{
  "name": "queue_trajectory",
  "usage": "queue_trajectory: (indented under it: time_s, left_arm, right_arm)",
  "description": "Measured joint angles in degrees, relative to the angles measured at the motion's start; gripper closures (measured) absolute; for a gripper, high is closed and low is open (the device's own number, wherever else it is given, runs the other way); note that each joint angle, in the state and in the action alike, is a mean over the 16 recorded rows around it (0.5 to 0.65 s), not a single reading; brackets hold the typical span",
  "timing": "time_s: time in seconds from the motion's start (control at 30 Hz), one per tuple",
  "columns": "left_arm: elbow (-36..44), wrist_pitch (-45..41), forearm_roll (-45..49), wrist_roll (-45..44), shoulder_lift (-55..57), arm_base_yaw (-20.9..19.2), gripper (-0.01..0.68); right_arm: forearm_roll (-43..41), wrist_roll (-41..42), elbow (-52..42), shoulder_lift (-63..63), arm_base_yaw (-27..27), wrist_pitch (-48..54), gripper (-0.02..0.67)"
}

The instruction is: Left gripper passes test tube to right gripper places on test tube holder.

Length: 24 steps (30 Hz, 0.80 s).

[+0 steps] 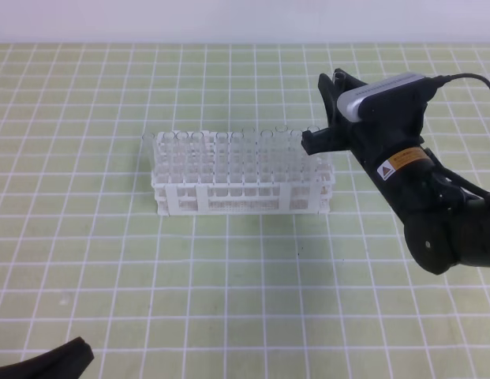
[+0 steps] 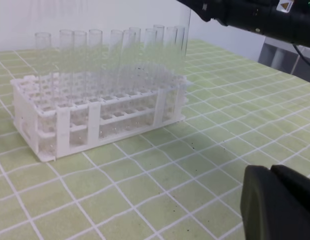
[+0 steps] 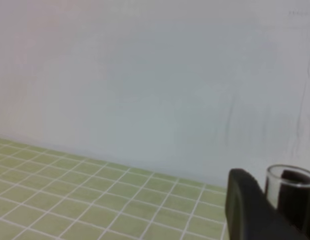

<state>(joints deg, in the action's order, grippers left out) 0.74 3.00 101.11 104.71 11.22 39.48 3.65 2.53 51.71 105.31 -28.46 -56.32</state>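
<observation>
Exterior high view shows the right gripper [image 1: 312, 140] holding the test tube [image 3: 289, 192] upright over the right end of the test tube holder [image 1: 243, 197], while the left gripper [image 2: 279, 202] is closed near the mat's [image 1: 229, 300] front left corner.

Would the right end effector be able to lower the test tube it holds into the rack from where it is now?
Probably yes. The right end effector grips the test tube at the right end of the test tube holder, and nothing stands between them. The other tubes stand close by, so it needs care.
</observation>
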Motion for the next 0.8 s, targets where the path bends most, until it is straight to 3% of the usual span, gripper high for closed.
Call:
queue_trajectory:
  time_s: [0.8]
  left_arm:
    - [-0.26, 0.28, -0.49, 0.08, -0.06, -0.02, 0.675]
  right_arm:
    - [-3.15, -2.08, -0.62, -2.20, -0.10, 2.68, 0.558]
